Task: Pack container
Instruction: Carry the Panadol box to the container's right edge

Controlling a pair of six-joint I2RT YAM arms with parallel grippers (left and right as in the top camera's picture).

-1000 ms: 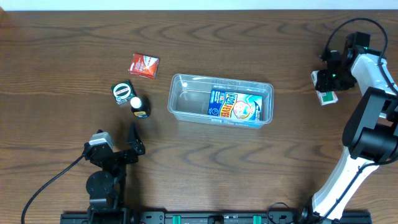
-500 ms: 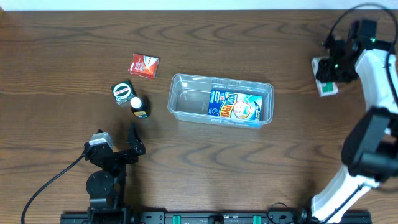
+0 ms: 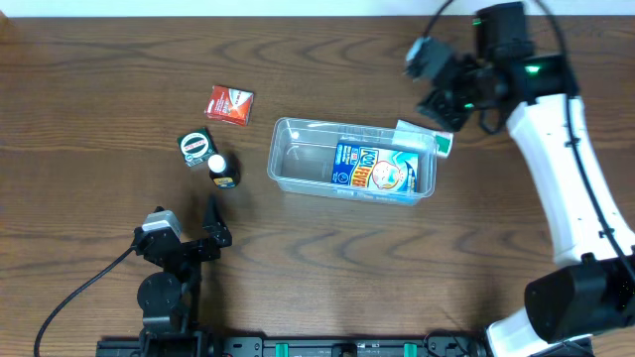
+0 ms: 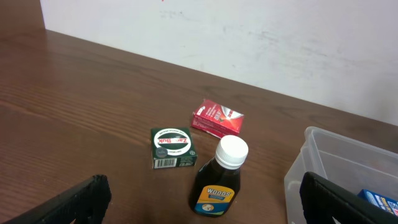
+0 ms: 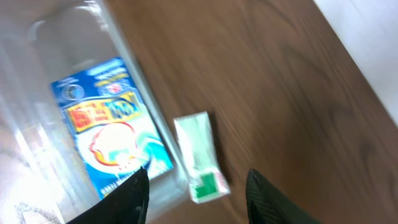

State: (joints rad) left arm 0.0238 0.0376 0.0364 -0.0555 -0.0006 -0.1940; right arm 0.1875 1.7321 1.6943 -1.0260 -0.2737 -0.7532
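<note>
So far: blue box (image 3: pixel 372 169) in tub (image 3: pixel 281 129), green packet (image 5: pixel 194 143) beside its rim under my parted right jaws (image 5: pixel 198 180); bottle (image 3: pixel 223 169), red box (image 3: pixel 229 103), green box (image 3: pixel 196 147) unpacked; left jaws (image 4: pixel 202 193) open.

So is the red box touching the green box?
Apart. The overhead view shows a small gap between the red box and the green box.

right wrist: blurred, packet (image 5: pixel 199 157) print unreadable | left wrist: container (image 4: pixel 308 169), carton (image 4: pixel 380 200) cut by right edge
</note>
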